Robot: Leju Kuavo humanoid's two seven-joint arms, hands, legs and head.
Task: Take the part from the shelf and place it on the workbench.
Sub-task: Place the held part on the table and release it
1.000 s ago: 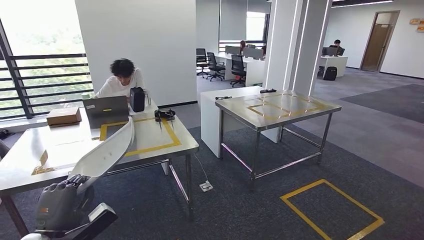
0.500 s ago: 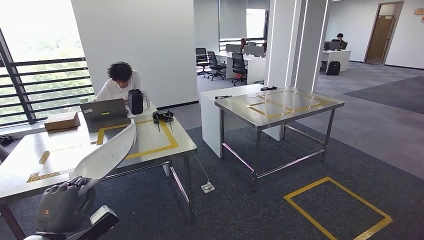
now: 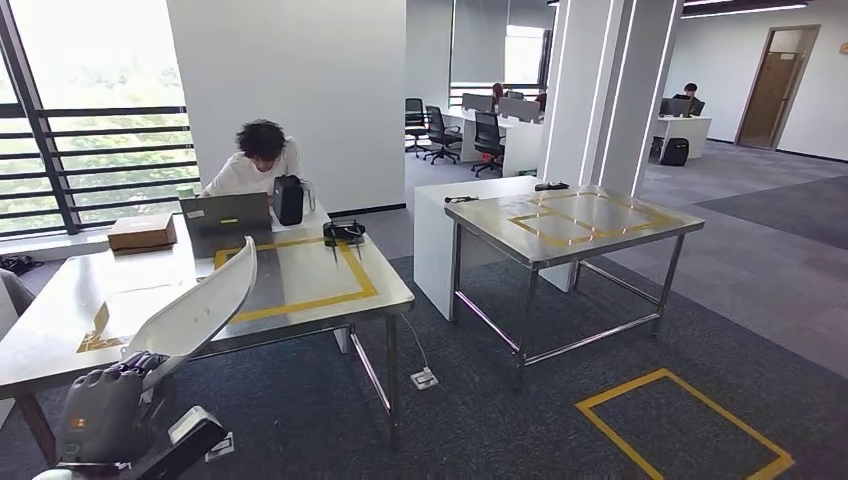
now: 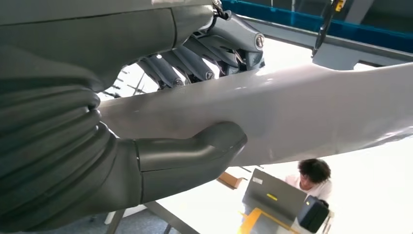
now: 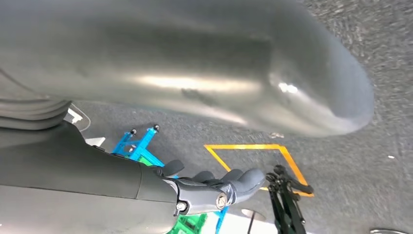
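Note:
The part (image 3: 200, 305) is a long, white, curved panel. My left hand (image 3: 105, 410) grips its lower end at the bottom left of the head view, and the panel slants up over the near steel workbench (image 3: 60, 320). In the left wrist view the thumb (image 4: 195, 151) presses on the panel (image 4: 302, 112), with the fingers wrapped over its far side. A yellow tape rectangle (image 3: 300, 300) marks the near bench top. My right hand (image 5: 214, 187) hangs over the carpet with nothing in it, fingers loosely extended.
A person (image 3: 262, 160) sits behind the near bench with a laptop (image 3: 226, 215), a cardboard box (image 3: 142, 232), a black case (image 3: 290, 200) and a black device (image 3: 343, 232). A second taped steel table (image 3: 580, 225) stands to the right. A yellow floor square (image 3: 685, 425) lies beyond.
The whole picture has slid a little to the right, so the camera has turned. My left hand still holds the panel the same way.

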